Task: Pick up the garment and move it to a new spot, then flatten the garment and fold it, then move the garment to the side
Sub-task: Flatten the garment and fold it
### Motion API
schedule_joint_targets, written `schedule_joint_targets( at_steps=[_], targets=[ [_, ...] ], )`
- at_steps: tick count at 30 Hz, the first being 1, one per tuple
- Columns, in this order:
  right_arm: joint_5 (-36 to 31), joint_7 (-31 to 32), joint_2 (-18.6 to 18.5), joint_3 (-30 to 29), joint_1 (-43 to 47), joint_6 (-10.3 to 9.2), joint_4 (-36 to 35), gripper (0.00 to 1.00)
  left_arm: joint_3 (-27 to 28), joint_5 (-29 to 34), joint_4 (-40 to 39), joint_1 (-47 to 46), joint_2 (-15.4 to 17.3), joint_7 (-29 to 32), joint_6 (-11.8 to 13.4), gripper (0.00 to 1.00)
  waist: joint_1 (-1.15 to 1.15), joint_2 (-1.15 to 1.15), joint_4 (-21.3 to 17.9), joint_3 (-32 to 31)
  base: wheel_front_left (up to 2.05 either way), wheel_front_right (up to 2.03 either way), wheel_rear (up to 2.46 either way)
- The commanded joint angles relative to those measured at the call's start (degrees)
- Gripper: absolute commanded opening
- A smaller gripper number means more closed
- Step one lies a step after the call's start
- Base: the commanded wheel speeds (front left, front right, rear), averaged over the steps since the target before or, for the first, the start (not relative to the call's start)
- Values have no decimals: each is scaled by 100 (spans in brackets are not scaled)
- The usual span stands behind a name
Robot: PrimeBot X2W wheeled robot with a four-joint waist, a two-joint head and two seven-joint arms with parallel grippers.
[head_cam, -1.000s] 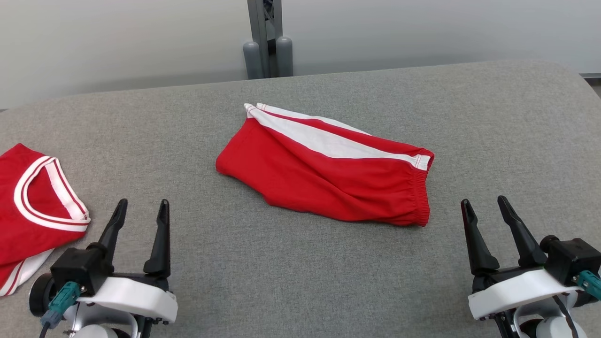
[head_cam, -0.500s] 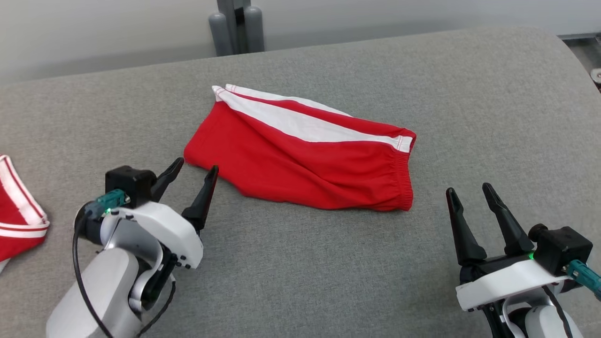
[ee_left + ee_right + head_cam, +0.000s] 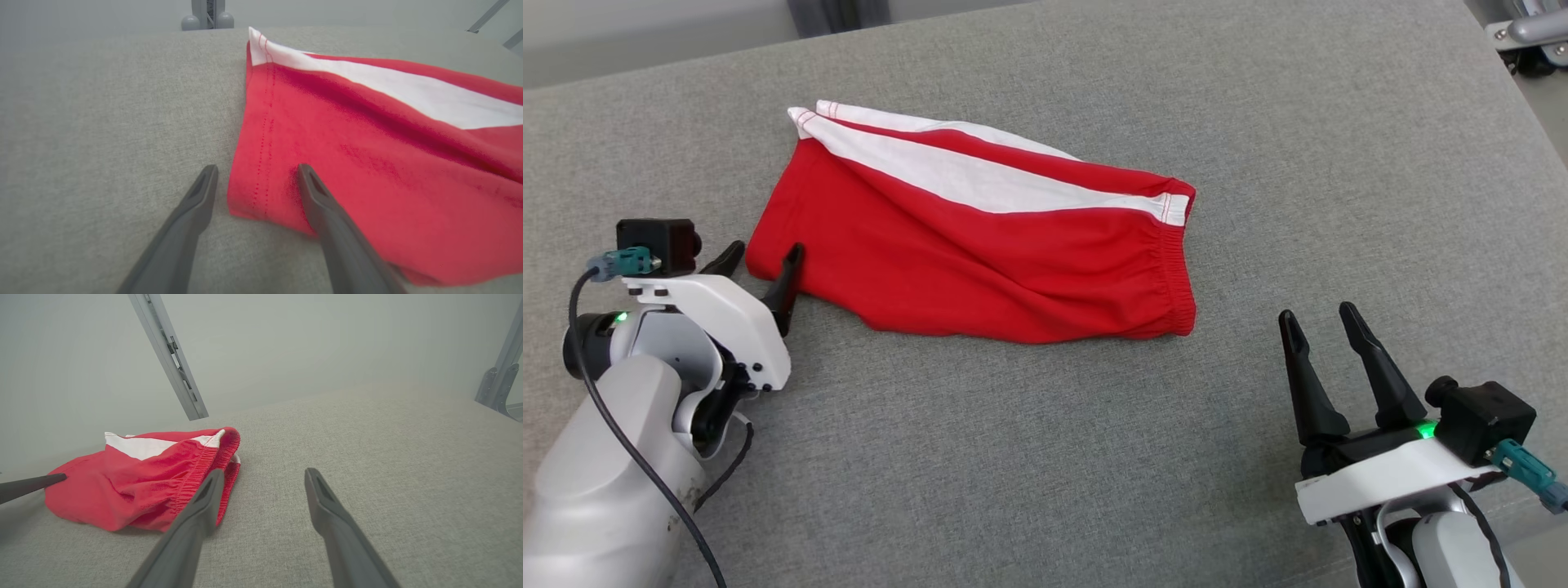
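At the centre of the head view, a little toward 12 o'clock, the red garment point(image 3: 980, 245) with its white stripe lies rumpled on the grey padded surface point(image 3: 1013, 457). The left gripper point(image 3: 764, 253) at 9 o'clock stands wide, straddling the garment's corner and gripping nothing, and the right gripper point(image 3: 1316, 314) at 4 o'clock is spread wide, empty and well apart from the cloth. In the left wrist view one finger lies over the red hem toward 5 o'clock and the other over bare surface toward 7 o'clock; in the right wrist view the garment sits at 9 o'clock, its elastic waistband turned toward the spread, empty fingers.
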Motion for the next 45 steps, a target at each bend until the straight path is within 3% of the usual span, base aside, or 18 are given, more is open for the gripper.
schedule_joint_targets(
  at_steps=[1,7,8,9,11,12,22,29,37,45],
  targets=[
    [66,-74,-27,21,-74,-2,53,100,46,-89,252,-163,20,41,-58,100,0,0,-32,37,0,0,0],
    [227,-151,-28,138,-171,-2,209,100,52,-432,710,-233,-212,216,-299,98,0,0,-52,47,0,0,0],
    [246,-167,-29,148,-180,-2,238,100,20,-461,732,-238,-251,248,-328,73,0,0,-46,40,0,0,0],
    [246,-167,-29,148,-180,-2,238,100,20,-461,732,-238,-251,248,-328,73,0,0,-46,40,0,0,0],
    [264,-193,-28,176,-201,-2,292,100,13,-606,751,-264,-330,246,-379,13,0,0,-39,28,0,0,0],
    [272,-198,-28,195,-212,-2,314,100,9,-627,763,-283,-342,225,-405,0,0,0,-43,18,0,0,0],
    [347,-264,-29,211,-39,-2,502,100,68,-859,974,80,-411,-320,-444,0,0,0,9,-368,0,0,0],
    [260,-156,-30,112,186,-2,539,100,191,-1121,637,884,-718,-860,-399,0,0,0,317,-780,0,0,0],
    [93,119,-30,-171,458,-2,301,100,159,-1239,-299,1777,-930,-995,-42,0,0,0,724,-956,0,0,0],
    [47,354,-30,-326,679,-2,21,100,180,-1321,-1153,2296,-808,-790,308,0,0,0,886,-989,0,0,0]
  ],
)
